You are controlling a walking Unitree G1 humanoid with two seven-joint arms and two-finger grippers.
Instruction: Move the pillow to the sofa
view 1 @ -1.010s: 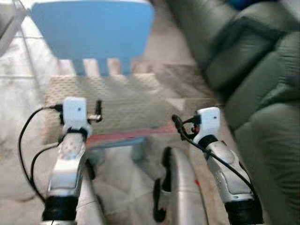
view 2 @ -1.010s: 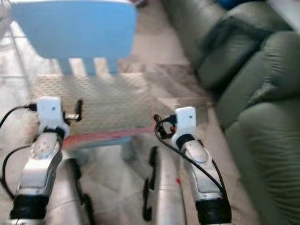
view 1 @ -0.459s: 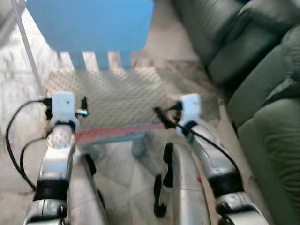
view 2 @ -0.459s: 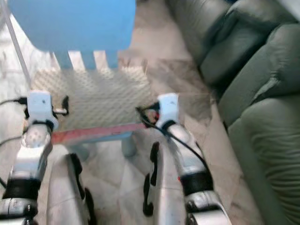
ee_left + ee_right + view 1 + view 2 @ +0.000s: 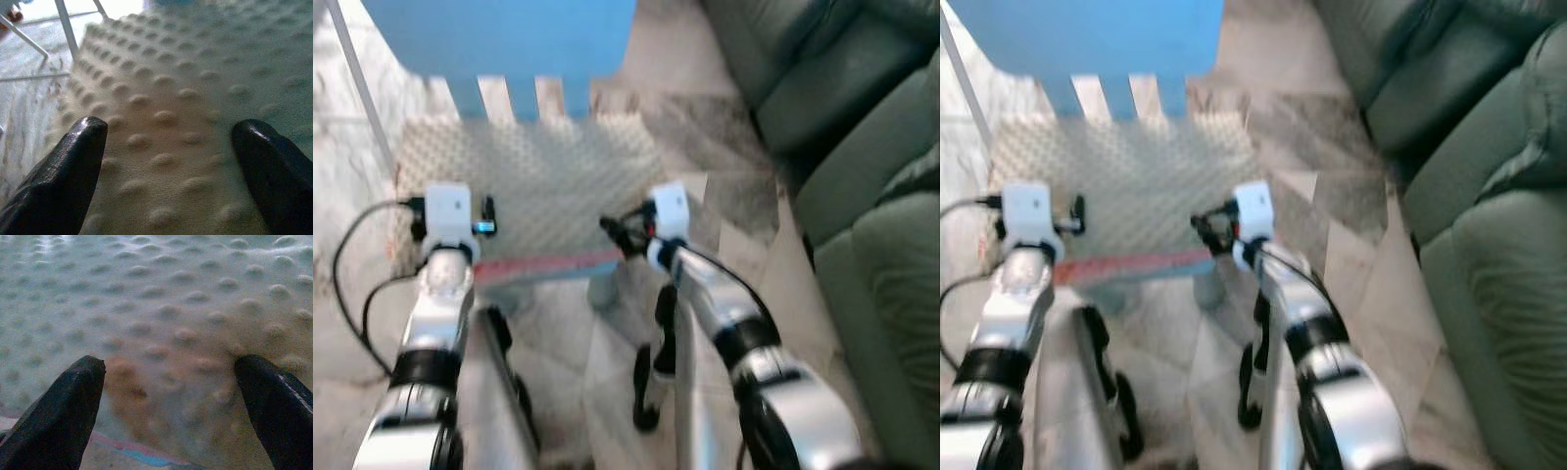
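Your left gripper (image 5: 166, 147) & right gripper (image 5: 166, 382) are hanging wide open, empty, just over the bumpy pillow (image 5: 538, 191).

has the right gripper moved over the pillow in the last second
Yes. The right gripper has swung toward the robot's left: earlier it sat off the pillow's right edge, and now it is above the pillow's near right corner, fingers apart.
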